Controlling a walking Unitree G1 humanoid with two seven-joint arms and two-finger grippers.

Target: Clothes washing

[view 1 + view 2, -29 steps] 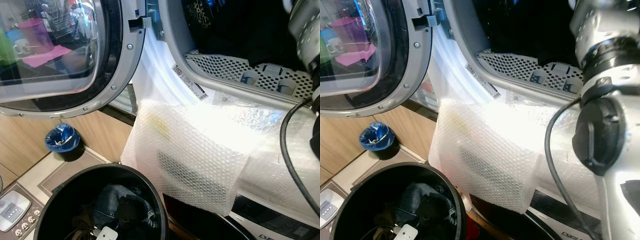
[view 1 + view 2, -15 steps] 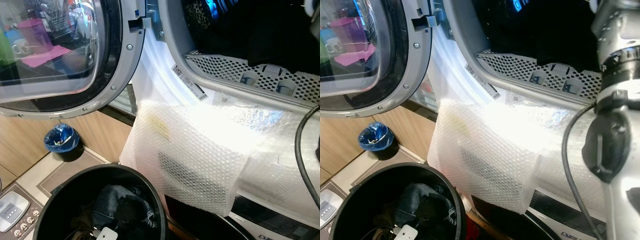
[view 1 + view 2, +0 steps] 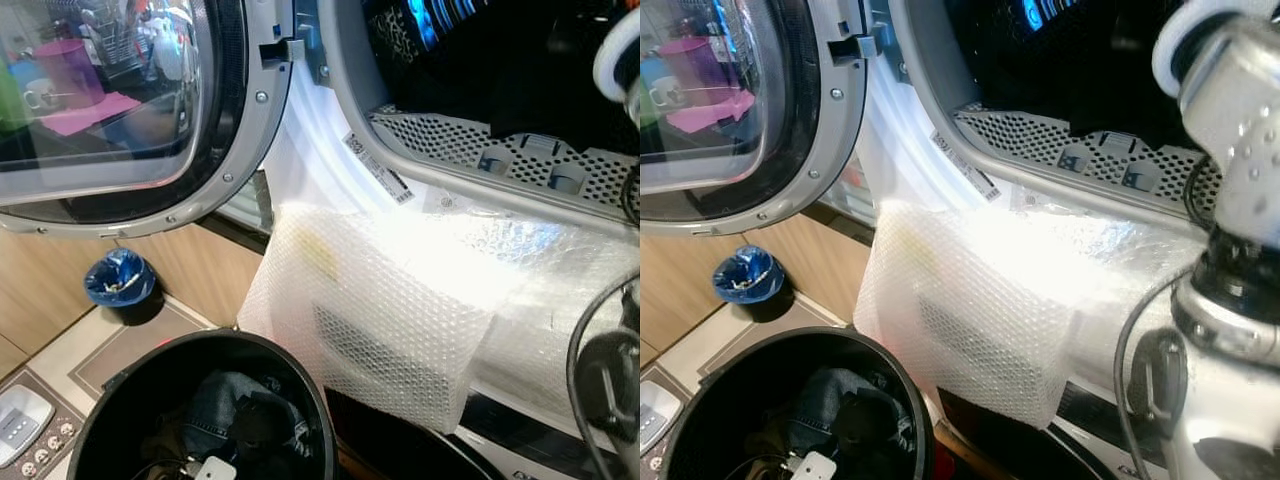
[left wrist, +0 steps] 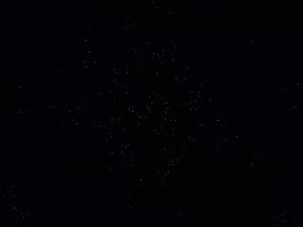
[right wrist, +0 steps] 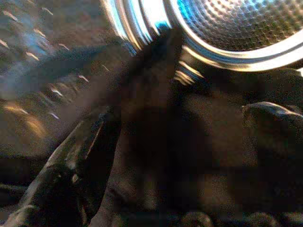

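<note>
Inside the washer drum (image 3: 1110,70), at one o'clock, the right hand (image 5: 156,151) spreads wide over dark clothes (image 5: 213,156), left hand's state untellable.

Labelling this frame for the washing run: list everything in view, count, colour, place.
washer door: 1, grey rim with glass, swung open at upper left
drum opening: 1, dark, upper right, dark clothes inside
bubble wrap: 1 sheet, clear white, draped over the machine front below the opening
laundry basket: 1, black, round, lower left on the floor
clothes in basket: several, dark and denim blue
small bin: 1, blue bag liner, on the floor under the door
power strip: 1, white, floor at lower left edge
right arm: 1, silver, reaching into the drum
right gripper: 1, black fingers apart over dark fabric inside the drum
left wrist view: too dark to tell
</note>
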